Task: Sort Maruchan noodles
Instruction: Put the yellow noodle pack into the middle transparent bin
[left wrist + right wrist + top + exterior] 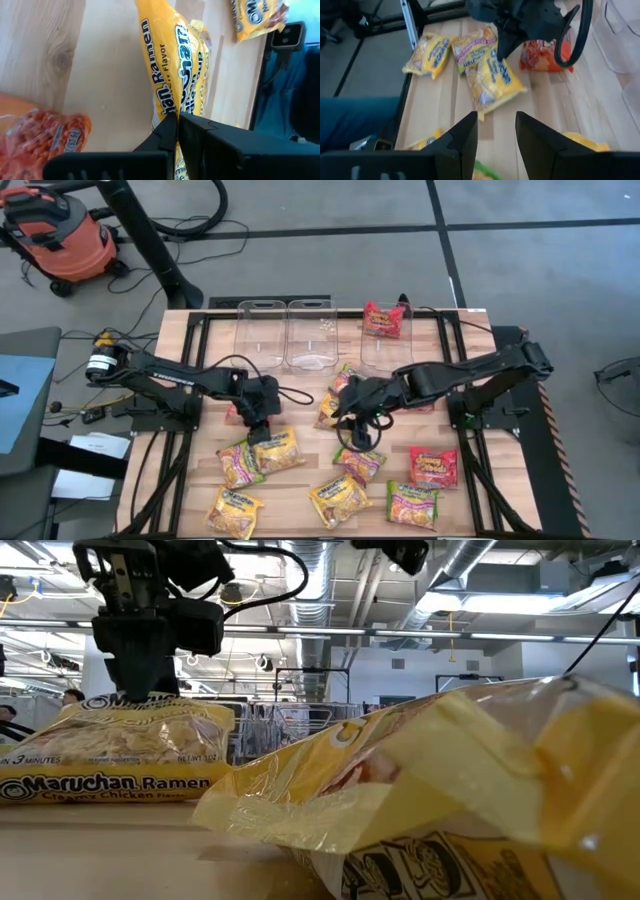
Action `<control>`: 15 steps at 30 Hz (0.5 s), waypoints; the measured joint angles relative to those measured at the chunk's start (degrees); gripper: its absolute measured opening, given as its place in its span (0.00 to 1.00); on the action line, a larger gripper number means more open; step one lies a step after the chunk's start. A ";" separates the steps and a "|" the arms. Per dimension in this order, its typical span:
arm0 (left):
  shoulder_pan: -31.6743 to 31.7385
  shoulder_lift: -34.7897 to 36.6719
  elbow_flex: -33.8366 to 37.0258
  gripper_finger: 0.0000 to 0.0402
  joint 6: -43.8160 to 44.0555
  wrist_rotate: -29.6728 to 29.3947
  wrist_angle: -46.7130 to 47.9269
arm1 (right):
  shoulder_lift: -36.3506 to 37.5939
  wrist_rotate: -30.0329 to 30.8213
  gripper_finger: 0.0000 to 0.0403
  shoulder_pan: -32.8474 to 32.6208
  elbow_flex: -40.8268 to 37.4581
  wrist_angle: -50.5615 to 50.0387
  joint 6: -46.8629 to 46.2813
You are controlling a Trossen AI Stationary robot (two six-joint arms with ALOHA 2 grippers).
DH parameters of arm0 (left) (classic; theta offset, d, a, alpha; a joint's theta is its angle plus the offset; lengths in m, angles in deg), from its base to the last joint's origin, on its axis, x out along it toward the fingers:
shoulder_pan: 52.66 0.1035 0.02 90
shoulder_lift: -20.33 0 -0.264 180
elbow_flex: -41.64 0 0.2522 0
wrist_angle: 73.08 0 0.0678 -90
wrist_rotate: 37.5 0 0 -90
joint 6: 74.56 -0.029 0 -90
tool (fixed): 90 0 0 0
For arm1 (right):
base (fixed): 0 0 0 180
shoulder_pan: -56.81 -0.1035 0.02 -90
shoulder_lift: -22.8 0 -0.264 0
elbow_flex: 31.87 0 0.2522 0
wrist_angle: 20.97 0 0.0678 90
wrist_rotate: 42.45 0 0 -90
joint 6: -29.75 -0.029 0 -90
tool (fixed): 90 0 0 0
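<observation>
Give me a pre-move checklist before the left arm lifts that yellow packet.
1. Left gripper shut on the yellow packet: ok.
2. Packet clear of the table: ok, it is held up off the wood.
3. Right gripper open and empty: ok.
4. Right gripper out of the left arm's way: ok.
5. Clear bins upright at the far edge: ok.
6. Red packet already in a bin: ok.

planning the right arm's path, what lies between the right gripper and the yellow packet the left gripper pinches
Bare wooden tabletop, as the right wrist view shows, between the open right gripper and the yellow crinkly ramen packet.
</observation>
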 joint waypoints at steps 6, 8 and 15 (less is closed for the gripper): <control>-0.81 0.00 0.00 0.00 1.85 0.00 -2.64 | 0.00 0.06 0.39 0.01 -5.75 9.31 -1.93; -0.94 0.00 0.00 0.00 2.29 0.00 -3.93 | 0.00 0.23 0.39 0.15 -8.03 12.87 -2.85; -0.94 0.00 0.00 0.00 3.26 -1.00 -4.93 | 0.00 7.10 0.39 0.80 -13.24 23.70 -4.08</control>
